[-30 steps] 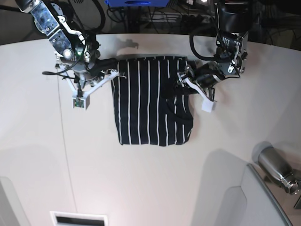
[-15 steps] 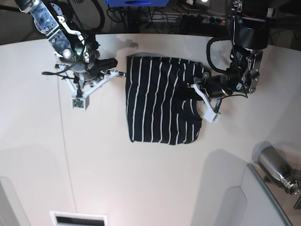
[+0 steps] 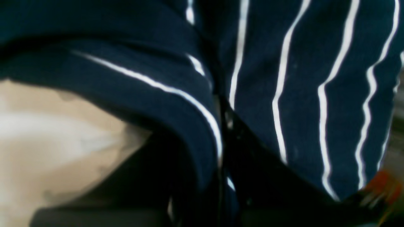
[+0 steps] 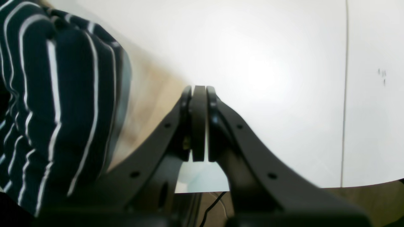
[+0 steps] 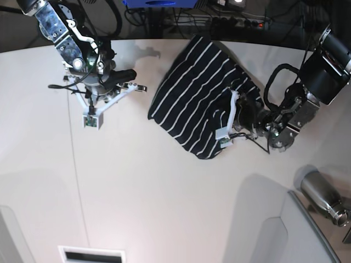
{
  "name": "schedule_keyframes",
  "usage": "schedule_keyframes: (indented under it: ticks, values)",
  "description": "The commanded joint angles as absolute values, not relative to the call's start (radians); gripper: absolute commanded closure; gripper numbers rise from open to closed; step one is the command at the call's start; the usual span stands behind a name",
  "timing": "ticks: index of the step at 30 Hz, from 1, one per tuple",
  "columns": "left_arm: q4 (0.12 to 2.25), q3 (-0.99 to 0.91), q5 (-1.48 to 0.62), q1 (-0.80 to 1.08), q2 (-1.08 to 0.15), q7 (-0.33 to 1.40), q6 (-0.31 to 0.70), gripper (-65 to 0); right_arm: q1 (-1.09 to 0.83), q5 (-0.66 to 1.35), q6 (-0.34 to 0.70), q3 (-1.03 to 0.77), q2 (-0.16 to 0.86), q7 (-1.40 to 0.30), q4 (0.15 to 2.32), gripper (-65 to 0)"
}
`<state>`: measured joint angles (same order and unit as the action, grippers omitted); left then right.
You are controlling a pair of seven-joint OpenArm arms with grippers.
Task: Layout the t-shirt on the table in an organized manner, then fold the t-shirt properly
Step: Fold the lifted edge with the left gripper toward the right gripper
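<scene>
Swung clockwise since earlier: t-shirt [image 5: 200, 98], now diagonal on table [image 5: 137, 192] | left gripper [image 5: 237, 118] clamped on shirt's edge | right gripper [image 4: 199, 91] closed, empty | advice: drag slowly, keep fabric flat.

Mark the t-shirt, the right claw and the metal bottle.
t-shirt [image 5: 192, 101], base view, middle of the striped fabric.
right claw [image 4: 198, 121], right wrist view, between the closed fingertips, over bare table.
metal bottle [image 5: 321, 195], base view, steel body, lying on its side at the lower right.
</scene>
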<state>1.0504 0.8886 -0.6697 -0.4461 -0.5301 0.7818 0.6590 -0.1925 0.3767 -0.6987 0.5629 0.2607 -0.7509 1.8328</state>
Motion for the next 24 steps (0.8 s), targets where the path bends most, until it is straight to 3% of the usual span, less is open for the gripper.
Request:
schedule_keyframes:
  ticks: [1,10,16,24]
  values:
    - [1.059,0.911,-0.605,-0.479,-0.532,0.789,0.664,0.0,-0.183,0.369,-0.698,0.559,0.260,-0.734,1.854,-0.9]
    - [1.043,0.880,0.038,-0.495,-0.321,0.789,0.677,0.0,-0.183,0.371,-0.698,0.558,0.259,-0.734,1.854,-0.9]
    - [0.966,0.835,0.173,-0.503,-0.196,0.788,0.698,0.0,-0.185,0.371,-0.698,0.556,0.259,-0.734,1.854,-0.9]
    - [0.941,0.837,0.191,-0.503,-0.145,0.792,0.698,0.0,-0.188,0.371,-0.698,0.556,0.259,-0.734,1.854,-0.9]
